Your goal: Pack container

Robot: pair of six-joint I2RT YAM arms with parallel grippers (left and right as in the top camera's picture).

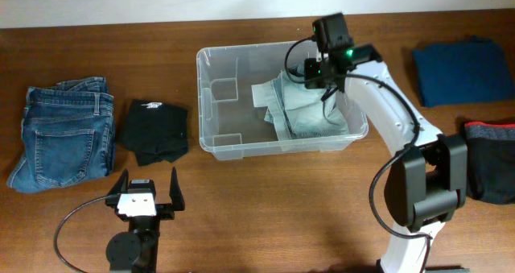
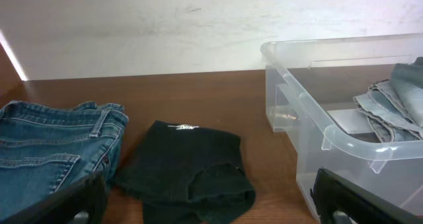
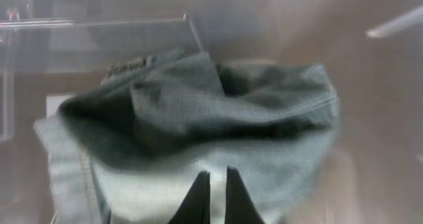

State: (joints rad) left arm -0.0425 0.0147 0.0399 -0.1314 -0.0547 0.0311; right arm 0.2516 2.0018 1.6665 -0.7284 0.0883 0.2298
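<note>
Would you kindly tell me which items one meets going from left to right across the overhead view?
Blue jeans → black garment → container → dark blue folded cloth.

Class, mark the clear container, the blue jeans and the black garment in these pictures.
container (image 1: 273, 146): overhead view, on its front wall.
blue jeans (image 1: 64, 132): overhead view, middle of the folded denim.
black garment (image 2: 188, 161): left wrist view, middle of the fabric.

Overhead, we look straight down on the surface (image 1: 241, 217). Our left wrist view sits low behind the left pincer (image 2: 211, 207), facing the wall (image 2: 165, 26), and shares the container (image 2: 344, 145) with overhead. Our right wrist view hangs close over pale denim (image 3: 198, 118) ahead of the right pincer (image 3: 213, 197).
</note>
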